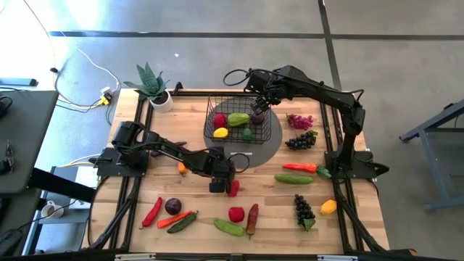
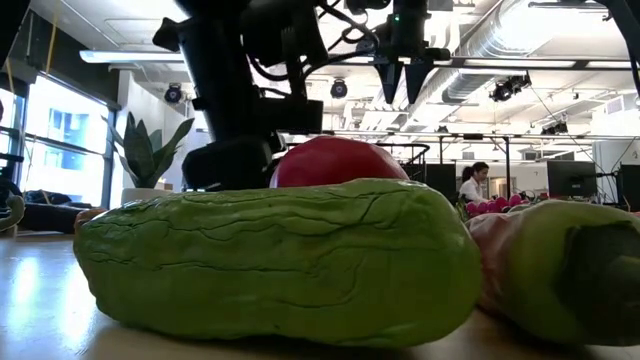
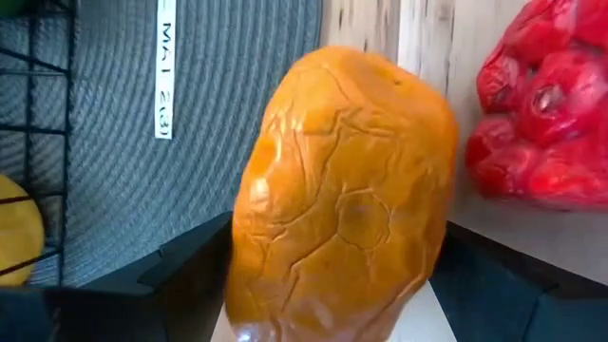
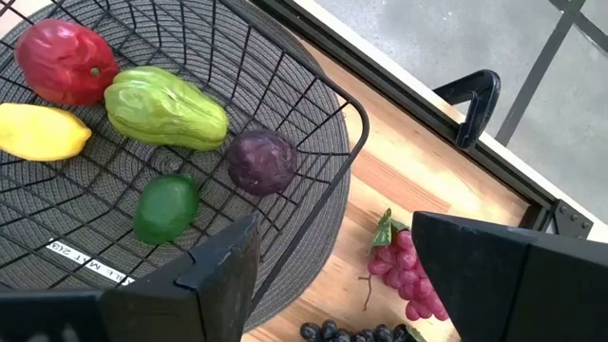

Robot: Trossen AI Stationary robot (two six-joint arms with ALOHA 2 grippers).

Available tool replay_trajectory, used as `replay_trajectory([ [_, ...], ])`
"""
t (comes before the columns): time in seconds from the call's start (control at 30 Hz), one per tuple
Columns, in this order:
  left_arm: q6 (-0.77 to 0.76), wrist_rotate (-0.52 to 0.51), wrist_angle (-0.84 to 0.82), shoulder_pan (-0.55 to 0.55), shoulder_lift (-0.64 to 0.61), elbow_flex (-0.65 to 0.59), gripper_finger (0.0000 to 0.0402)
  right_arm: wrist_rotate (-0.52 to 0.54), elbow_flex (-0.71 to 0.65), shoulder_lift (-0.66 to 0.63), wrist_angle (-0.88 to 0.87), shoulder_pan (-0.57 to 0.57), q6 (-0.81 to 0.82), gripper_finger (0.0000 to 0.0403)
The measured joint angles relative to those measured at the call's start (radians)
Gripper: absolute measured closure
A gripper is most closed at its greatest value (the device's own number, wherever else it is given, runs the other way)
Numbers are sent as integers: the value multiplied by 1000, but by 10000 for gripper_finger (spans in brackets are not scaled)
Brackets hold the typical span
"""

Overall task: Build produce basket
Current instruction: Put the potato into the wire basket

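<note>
The black wire basket [image 1: 239, 122] stands on a grey round mat and holds a red piece [image 4: 65, 59], a green piece [image 4: 166, 106], a lemon [image 4: 40, 131], a lime [image 4: 165, 207] and a purple onion [image 4: 262, 161]. My right gripper [image 1: 259, 109] hangs open and empty over the basket's right side; it also shows in its wrist view [image 4: 332, 275]. My left gripper [image 1: 221, 180] is near the mat's near edge, shut on an orange pepper [image 3: 342, 180]. A red pepper [image 3: 541, 104] lies just beside it. More produce lies scattered on the table. My left gripper pinches the orange pepper's two sides [image 3: 256, 237] between its two fingers [image 3: 180, 271], one on each side. The pepper stands out past the fingertips. Whether it is clear of the table I cannot tell.
A potted plant [image 1: 152, 85] stands at the far left. Pink grapes [image 1: 299, 120], dark grapes [image 1: 301, 140], a chilli [image 1: 301, 167] and a cucumber [image 1: 293, 178] lie right of the basket. A tomato [image 1: 236, 214], an onion [image 1: 173, 206] and a green gourd [image 2: 270, 260] lie near the front. A person [image 2: 470, 182] is beyond the table.
</note>
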Motion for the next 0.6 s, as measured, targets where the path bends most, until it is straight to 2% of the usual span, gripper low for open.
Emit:
replay_trajectory([
  [0.1, 1, -10, 4, -1, 0, 0, 99, 0, 0, 0, -4, 0, 0, 146],
  [0.37, 12, -33, -35, -1, -9, 0, 161, -34, 11, 0, -31, 13, -5, 146],
  [0.6, 12, -28, -64, -1, -81, 0, 159, -47, 81, -3, -68, 61, -7, 146],
])
